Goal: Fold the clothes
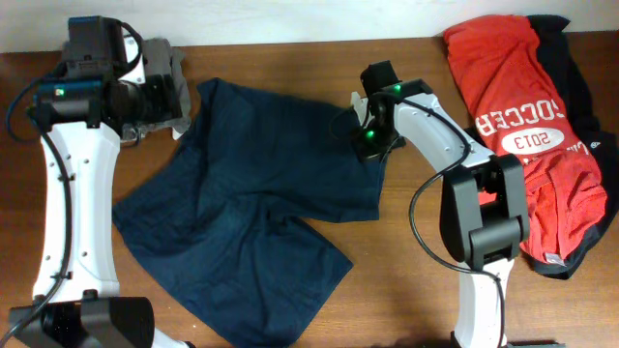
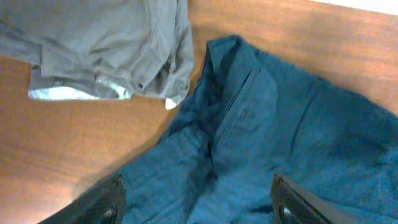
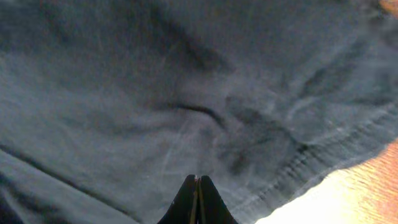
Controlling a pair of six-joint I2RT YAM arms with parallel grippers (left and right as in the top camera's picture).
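The navy shorts (image 1: 242,208) lie spread out and lightly wrinkled at centre-left of the table (image 1: 387,280). The right claw (image 3: 196,180) is closed at their far right edge; whether it pinches fabric cannot be told. The left claw (image 2: 196,208) hangs wide above their far left corner, beside a grey garment (image 2: 112,43).

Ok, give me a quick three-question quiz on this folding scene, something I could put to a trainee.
1. True or false: the red jersey lies on top of the navy shorts.
2. Which hand is shut? A) the left hand B) the right hand C) both
3. Short answer: which garment lies beside the shorts' waistband, near the left hand?

Key:
1. False. The two lie apart, with the jersey off to the right.
2. B. The left hand's fingers stand wide apart.
3. The grey garment.
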